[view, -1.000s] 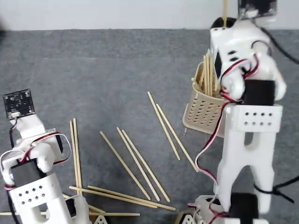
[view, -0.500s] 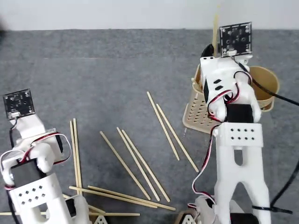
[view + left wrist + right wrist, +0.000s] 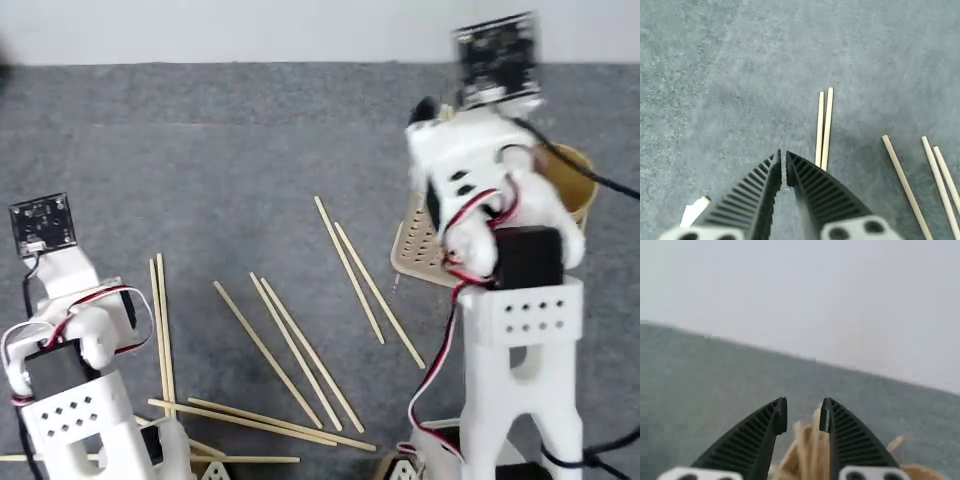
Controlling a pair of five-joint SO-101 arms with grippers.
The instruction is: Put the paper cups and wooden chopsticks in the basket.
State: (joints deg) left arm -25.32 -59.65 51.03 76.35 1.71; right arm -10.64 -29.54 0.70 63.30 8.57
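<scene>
Several chopsticks (image 3: pixel 296 352) were seen strewn beside the basket (image 3: pixel 412 245); above it the right gripper (image 3: pixel 802 421) was held spread, while the left gripper (image 3: pixel 784 161) was pressed together.

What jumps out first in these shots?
Loose wooden chopsticks lie scattered across the grey mat, mid-table. At the right, the big white right arm looms over the basket, with a paper cup beside it. Its open gripper sits above a chopstick bundle.
</scene>
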